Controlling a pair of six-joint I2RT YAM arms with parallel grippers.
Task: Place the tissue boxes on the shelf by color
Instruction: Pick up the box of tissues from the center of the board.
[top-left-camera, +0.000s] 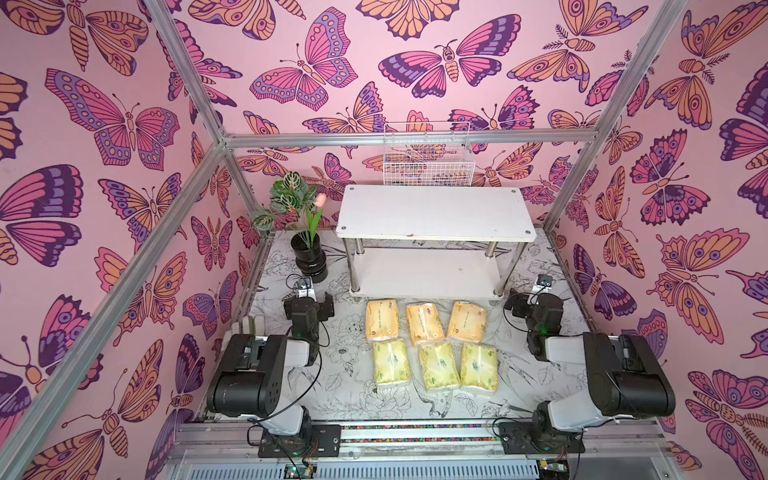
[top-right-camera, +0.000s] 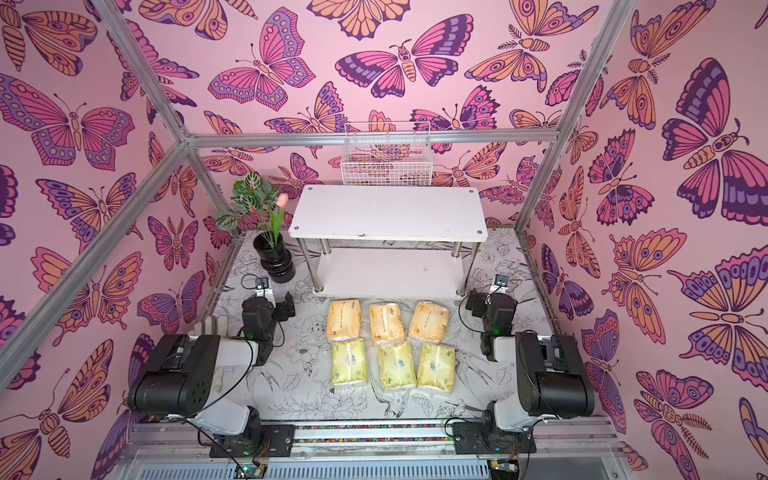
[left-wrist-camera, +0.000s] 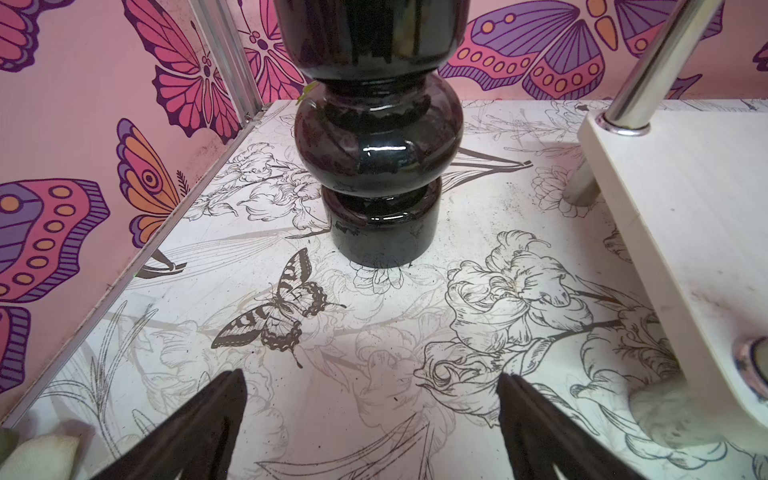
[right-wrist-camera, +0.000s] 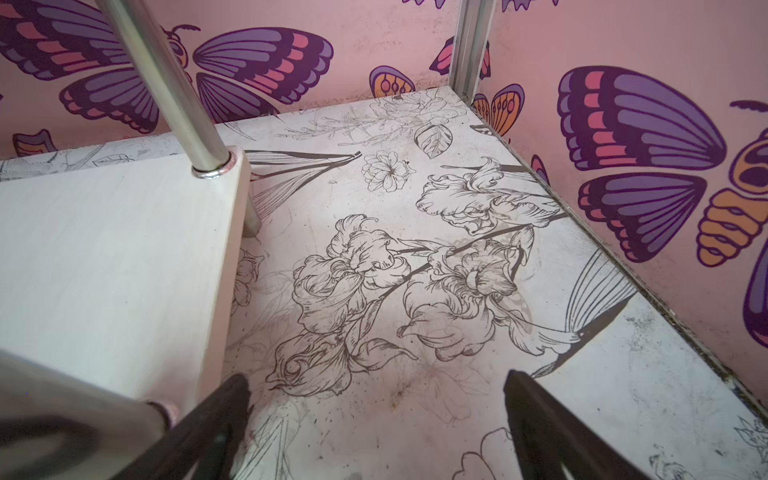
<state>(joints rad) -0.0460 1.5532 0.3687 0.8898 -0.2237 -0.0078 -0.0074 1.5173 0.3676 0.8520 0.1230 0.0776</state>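
On the flower-printed table, toward the back wall, stands the white two-tier shelf on its chrome legs. Two black-and-grey arms reach forward from the near edge, one at each side of the table. Behind the shelf a white wire basket hangs on the butterfly wall. Just beside the shelf's left end, a black vase holds a leafy plant with a pink bud.

All six packs lie flat on the table just in front of the shelf, in two rows of three. The orange-yellow tissue boxes form the row nearer the shelf. The pale yellow-green tissue boxes form the row nearer the arm bases, close against the first.

The left gripper hangs low facing the vase, near the shelf's front left leg, its fingers spread wide and grasping nothing. The right gripper sits by the shelf's front right corner, likewise spread and empty.
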